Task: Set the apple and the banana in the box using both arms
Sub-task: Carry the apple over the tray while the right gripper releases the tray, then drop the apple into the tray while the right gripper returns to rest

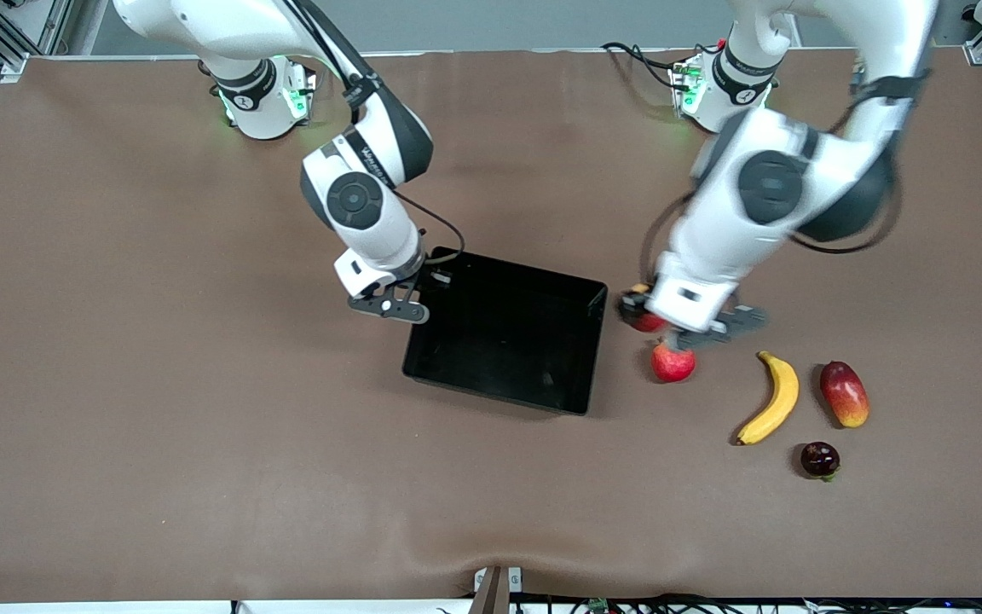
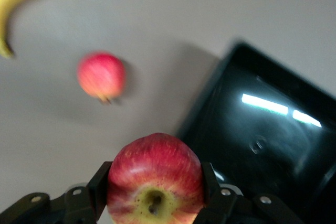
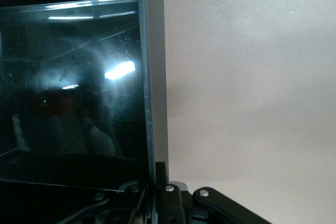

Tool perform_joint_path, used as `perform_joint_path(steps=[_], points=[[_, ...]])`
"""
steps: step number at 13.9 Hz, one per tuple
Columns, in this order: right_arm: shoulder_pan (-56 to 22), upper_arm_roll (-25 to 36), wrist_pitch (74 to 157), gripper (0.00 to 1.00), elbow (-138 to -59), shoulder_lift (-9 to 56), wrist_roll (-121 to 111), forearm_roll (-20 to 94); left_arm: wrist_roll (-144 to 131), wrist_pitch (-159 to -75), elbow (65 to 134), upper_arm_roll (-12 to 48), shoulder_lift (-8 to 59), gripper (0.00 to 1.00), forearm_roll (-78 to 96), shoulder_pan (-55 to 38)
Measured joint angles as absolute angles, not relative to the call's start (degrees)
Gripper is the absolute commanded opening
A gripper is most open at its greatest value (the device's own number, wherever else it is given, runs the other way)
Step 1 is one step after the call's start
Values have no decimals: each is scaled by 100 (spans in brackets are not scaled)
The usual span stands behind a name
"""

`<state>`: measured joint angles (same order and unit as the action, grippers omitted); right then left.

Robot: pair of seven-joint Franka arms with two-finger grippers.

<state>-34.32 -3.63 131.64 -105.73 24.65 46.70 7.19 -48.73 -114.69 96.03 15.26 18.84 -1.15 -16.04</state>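
Small round red apple with yellow streaks [image 2: 155, 181] is clamped in the left gripper [image 2: 156, 192], jaws closed on both its sides, up over the brown desk [image 1: 158, 409] just beside the shallow glossy black plastic box [image 1: 580, 341]. Long curved yellow banana [image 1: 774, 399] lies on the desk toward the left arm's end, between a pinkish-red pomegranate [image 1: 672, 363] and a red-yellow mango [image 1: 844, 393]. Right gripper [image 1: 395, 304] sits at the box wall at the right arm's end, jaws pinched on that wall.

Banana [image 1: 771, 399] lies between pomegranate [image 1: 672, 363] and mango [image 1: 844, 393].
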Motion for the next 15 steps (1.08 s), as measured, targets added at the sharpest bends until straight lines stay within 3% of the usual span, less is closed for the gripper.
perform_joint_path(steps=[2,5,10,15], points=[[-3510,-361,13349,100,-10565,2582,4758,750,-5397,-11487,9611,1523,2195,0,-244,-2158],[-3514,-327,13411,100,-10519,2604,4774,760,-6032,-11716,9611,1519,2729,0,-599,-2645],[-3369,-179,13350,100,-10337,2377,4766,756,-6190,-12444,9593,1464,3307,0,-836,-2685],[-2325,-119,12127,100,-10303,1604,3314,744,-6190,-12984,9591,1371,3642,0,-1095,-2651]])
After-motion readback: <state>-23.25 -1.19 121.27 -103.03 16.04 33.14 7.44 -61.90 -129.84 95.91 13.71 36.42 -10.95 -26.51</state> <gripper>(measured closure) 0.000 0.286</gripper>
